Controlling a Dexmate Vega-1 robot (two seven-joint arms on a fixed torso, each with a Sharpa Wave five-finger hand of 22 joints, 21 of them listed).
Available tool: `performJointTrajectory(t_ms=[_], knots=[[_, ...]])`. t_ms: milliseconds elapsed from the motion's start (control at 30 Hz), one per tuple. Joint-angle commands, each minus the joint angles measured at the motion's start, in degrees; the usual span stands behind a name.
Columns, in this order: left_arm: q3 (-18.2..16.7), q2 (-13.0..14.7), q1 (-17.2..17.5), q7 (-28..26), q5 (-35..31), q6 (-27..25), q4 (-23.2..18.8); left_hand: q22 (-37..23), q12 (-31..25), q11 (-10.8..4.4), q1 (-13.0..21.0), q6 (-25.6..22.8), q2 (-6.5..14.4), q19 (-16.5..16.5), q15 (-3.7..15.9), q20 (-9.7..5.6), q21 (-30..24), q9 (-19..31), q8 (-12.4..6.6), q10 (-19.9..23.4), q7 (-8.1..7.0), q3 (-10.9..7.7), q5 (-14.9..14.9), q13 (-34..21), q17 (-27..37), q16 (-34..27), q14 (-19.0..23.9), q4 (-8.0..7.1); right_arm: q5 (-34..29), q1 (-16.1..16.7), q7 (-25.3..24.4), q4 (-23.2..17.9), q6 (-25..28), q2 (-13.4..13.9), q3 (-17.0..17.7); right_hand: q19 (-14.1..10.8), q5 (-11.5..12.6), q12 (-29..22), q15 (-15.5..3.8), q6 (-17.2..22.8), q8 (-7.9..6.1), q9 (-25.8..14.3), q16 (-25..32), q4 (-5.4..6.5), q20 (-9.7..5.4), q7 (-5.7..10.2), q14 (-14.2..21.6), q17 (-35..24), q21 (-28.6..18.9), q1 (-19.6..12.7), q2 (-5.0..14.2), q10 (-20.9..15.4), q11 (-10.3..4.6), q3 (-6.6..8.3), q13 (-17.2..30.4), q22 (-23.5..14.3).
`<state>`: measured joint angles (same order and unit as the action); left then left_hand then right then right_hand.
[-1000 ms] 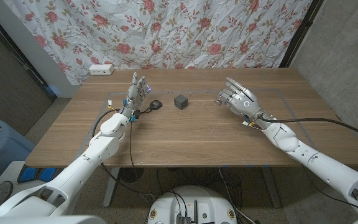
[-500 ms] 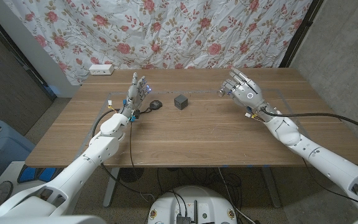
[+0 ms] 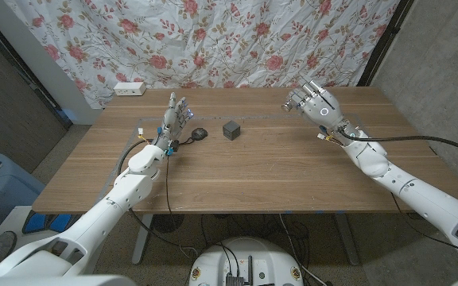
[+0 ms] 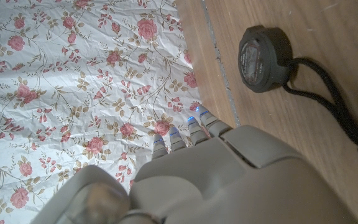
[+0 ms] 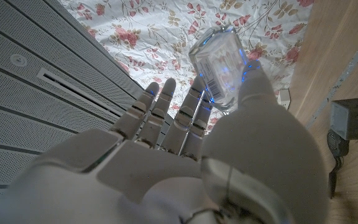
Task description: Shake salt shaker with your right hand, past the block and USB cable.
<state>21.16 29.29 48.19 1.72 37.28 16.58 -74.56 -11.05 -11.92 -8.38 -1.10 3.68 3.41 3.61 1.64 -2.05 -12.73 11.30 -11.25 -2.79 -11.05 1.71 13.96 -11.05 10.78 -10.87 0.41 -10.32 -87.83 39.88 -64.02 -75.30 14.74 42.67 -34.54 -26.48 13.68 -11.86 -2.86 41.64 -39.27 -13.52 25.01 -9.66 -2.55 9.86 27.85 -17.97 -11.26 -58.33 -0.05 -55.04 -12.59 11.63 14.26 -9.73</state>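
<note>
while right hand lifted, fingers clamp salt shaker; left hand fingers straight, together, holding nothing.

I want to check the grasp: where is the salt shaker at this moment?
The salt shaker is held in the right robot hand, raised above the table's far right part, right of the block.
</note>
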Motion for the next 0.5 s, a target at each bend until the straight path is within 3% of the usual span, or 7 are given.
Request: performJointTrajectory(t_ms=[33, 500], knots=[[0.0, 0.0, 0.0, 0.0, 0.0, 0.0, 0.0, -0.3, -0.2, -0.58, 0.0, -0.2, 5.8, 0.3, 6.10, -1.36, -0.3, 0.4, -0.24, 0.0, -0.42, 0.11, 0.2, -0.2, 0.3, -0.3, 0.1, -0.36, 0.2, -2.3, 0.0, 2.3, 0.9, -0.5, 0.4, -0.2, -0.3, -0.2, -8.51, 3.3, -1.37, -1.5, 0.4, 0.14, -1.06, 2.93, 0.2, -0.2, -0.2, -4.6, 4.27, 0.2, -0.19, 0.23, 0.1, -0.2], [0.0, 0.0, 0.0, 0.0, 0.0, 0.0, 0.0, -0.3, -0.2, -0.57, 0.0, -0.2, 5.8, 0.3, 6.06, -1.34, -0.3, 0.4, -0.25, 0.0, -0.44, 0.11, 0.2, -0.2, 0.3, -0.3, 0.1, -0.36, 0.2, -1.2, 0.0, 2.6, -0.9, -1.3, 2.3, -0.3, -0.6, -0.2, -8.40, 3.4, -1.54, -1.6, 0.5, 0.34, -1.07, 2.92, 0.3, -0.3, -0.2, -4.6, 4.42, 0.2, -0.19, 0.25, 0.1, -0.2]])
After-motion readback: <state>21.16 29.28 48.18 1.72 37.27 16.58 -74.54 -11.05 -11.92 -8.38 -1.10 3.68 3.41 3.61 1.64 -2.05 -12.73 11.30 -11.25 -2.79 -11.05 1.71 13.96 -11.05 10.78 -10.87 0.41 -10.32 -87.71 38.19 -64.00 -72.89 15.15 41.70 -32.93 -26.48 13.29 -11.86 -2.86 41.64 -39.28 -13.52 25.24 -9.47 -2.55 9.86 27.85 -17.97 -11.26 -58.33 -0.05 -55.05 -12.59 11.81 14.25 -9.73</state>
